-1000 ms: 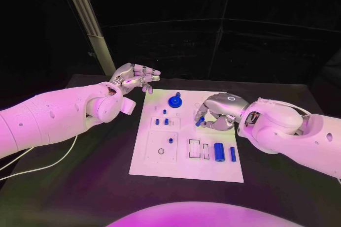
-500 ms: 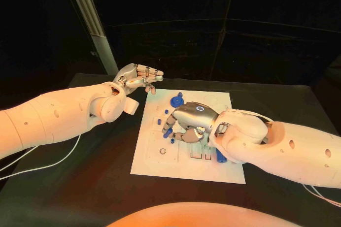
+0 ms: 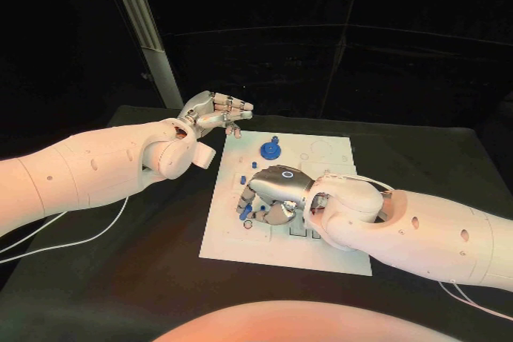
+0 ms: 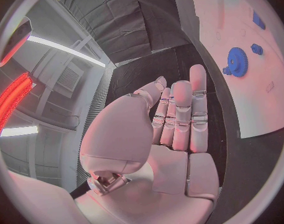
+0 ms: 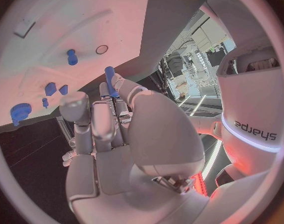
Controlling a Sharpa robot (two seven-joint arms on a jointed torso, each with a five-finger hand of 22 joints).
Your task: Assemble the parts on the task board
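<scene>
Over the task board (image 3: 331,257), right hand (image 3: 273,195) pinches a blue peg (image 5: 109,80) at its fingertips; the right wrist view shows the grip, head view only a blue tip. Beyond it sits the blue gear (image 3: 271,149). Left hand (image 3: 214,113) off-board, empty, fingers straight and together.

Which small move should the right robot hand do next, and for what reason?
Probably lower the blue peg toward the round hole in the task board. The right robot hand holds the peg in its fingers above the board, and the hole looks unfilled.
</scene>
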